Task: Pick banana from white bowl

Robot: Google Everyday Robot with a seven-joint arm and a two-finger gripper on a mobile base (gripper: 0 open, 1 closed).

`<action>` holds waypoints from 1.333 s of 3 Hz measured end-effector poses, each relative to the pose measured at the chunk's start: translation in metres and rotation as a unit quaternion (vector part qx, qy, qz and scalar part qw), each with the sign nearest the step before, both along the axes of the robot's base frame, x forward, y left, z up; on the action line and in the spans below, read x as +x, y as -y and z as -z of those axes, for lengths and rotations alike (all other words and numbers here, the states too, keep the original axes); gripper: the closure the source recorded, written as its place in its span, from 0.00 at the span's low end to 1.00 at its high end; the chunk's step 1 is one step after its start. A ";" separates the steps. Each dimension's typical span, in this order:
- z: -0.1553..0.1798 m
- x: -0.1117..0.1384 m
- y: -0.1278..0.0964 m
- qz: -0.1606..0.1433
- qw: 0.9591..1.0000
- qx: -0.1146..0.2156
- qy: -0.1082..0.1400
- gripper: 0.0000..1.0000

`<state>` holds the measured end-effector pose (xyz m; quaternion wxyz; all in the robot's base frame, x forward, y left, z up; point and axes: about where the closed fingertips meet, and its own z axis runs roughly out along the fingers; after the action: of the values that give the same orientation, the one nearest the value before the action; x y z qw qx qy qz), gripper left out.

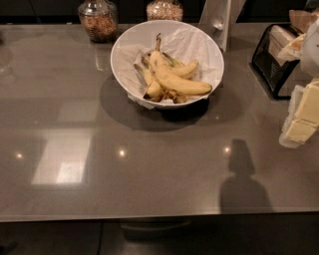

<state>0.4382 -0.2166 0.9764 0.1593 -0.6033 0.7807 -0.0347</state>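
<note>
The white bowl [130, 42] stands at the back middle of the grey counter, lined with crumpled white paper. Several bananas lie in it. The banana [177, 82] is the longest and thickest, lying on top, with its dark stem pointing to the back and its tip to the right. Shorter bananas lie under and behind it. My gripper [303, 117] shows as cream and white parts at the right edge of the view, above the counter and well to the right of the bowl, holding nothing that I can see.
Two glass jars [98, 20] [164, 10] stand behind the bowl. A white stand [219, 22] is at the bowl's back right. A black wire rack [274, 62] with packets stands at the far right. The counter's front edge [149, 217] runs along the bottom.
</note>
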 end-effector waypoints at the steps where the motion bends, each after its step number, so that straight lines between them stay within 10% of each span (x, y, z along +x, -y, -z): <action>1: 0.000 0.000 0.000 0.000 1.000 0.000 0.000 0.00; 3: -0.006 0.019 -0.029 -0.016 0.995 0.099 0.025 0.00; 4: -0.007 0.038 -0.056 -0.024 0.984 0.175 0.027 0.00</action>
<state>0.4764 -0.1605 0.9834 0.2848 -0.5835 0.7552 0.0901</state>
